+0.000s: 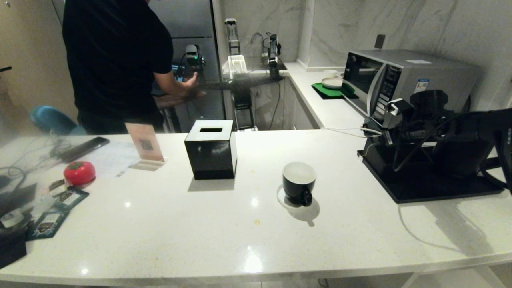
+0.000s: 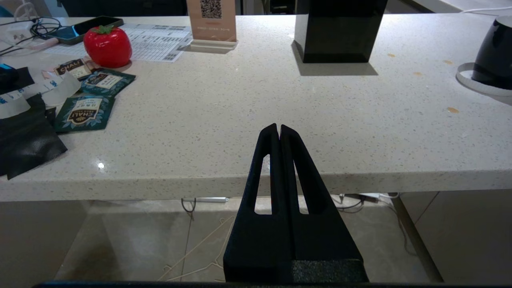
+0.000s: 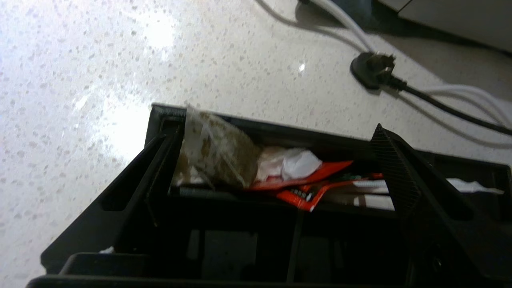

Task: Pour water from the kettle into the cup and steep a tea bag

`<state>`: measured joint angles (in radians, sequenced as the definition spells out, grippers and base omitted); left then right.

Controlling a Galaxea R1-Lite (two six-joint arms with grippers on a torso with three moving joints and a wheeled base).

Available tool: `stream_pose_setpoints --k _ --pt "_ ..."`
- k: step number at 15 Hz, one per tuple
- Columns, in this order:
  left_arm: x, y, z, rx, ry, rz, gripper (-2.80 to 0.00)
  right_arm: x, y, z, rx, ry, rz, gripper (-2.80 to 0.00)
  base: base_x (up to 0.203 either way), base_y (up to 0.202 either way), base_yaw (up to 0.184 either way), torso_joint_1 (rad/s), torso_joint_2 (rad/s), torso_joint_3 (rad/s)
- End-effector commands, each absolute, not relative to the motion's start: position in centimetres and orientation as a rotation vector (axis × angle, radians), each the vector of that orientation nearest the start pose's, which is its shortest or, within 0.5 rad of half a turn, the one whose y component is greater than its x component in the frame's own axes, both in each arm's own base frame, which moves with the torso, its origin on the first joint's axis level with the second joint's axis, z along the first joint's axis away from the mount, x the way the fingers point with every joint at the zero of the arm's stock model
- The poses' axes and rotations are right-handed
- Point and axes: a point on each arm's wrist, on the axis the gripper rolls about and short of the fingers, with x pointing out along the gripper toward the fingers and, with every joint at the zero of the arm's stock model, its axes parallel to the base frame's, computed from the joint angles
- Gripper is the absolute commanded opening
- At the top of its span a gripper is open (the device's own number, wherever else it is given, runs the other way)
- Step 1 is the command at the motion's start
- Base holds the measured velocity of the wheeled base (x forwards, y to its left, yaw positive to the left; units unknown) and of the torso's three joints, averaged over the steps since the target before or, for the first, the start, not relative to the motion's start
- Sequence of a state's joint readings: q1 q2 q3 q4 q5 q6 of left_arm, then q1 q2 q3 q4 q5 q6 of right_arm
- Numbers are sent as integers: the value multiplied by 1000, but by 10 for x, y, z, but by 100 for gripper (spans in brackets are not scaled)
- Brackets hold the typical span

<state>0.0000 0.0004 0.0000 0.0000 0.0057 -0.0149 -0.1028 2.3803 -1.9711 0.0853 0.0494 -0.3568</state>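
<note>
"CHALI" reads on the teal tea packets (image 2: pixel 84 114) on the counter (image 2: pixel 240 120) – QR sign (image 2: pixel 211 20) behind. Left gripper (image 2: pixel 279 129) jaws closed, empty. Right gripper (image 3: pixel 276 160) jaws spread wide over a black tray (image 3: pixel 256 132) of sachets – gripping nothing.

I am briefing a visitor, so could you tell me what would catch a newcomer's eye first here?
The black cup with its white inside stands alone mid-counter, right of the black tissue box. At the right end, the right gripper hangs open over a black organizer holding a tea bag and red sachets. A red tomato-shaped object glows far left.
</note>
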Motion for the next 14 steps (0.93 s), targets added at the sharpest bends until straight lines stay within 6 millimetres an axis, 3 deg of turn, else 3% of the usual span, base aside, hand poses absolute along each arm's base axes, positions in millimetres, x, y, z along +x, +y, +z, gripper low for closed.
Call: stream_pose_setpoints --k 1,12,13,14 --pt "-23 0 75 -15 0 6 -280 496 -50 155 -314 499 39 0 0 0 0 0 0 0" --pt "-23 0 75 -15 0 6 -280 497 -49 155 -317 497 42 0 0 0 0 0 0 0" --pt "-23 0 75 -15 0 6 -280 497 -49 155 -319 498 43 -111 0 0 0 0 0 0" --pt "-23 0 75 -15 0 6 -280 497 -49 155 -319 498 43 -280 0 0 0 0 0 0"
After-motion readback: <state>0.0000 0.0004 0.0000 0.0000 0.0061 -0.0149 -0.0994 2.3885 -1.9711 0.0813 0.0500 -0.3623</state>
